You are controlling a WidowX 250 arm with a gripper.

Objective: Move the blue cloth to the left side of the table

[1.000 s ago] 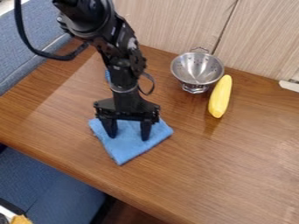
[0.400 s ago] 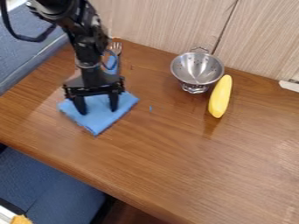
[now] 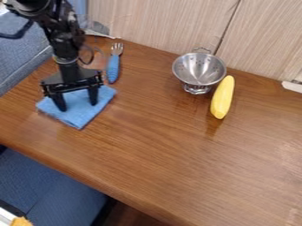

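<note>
One blue cloth point(image 3: 80, 118) lies on the left part of the wooden table point(image 3: 177, 163), near the far-left edge of the tabletop. It is spread nearly flat, turned so that one corner points toward the near edge of the table. Two black fingers point(image 3: 93, 95) of the gripper point(image 3: 77, 105) stand on the cloth, tips downward and spread well apart, with blue fabric visible between them. Whether any fabric is caught under the tips cannot be told. The arm point(image 3: 63, 44) enters from the upper left and slants down to the gripper; a black cable point(image 3: 16, 34) runs off it toward the left border.

Just beyond the cloth's right corner lies a fork point(image 3: 112, 70), its blue handle toward the cloth and its metal tines toward the wall. Farther right, and well apart from the cloth, a metal colander point(image 3: 199, 69) stands upright on its foot, open side up, near the wall. Just beside it, to the right, lies a long yellow object point(image 3: 222, 98), its upper end next to the colander's rim.

Behind the table rises a wall of pale wood-grain panels point(image 3: 159, 22), divided by a dark slanting seam. Blue upholstery point(image 3: 53, 185) occupies the lower left, below the table edge. A white object point(image 3: 292, 86) sits at the right border.
</note>
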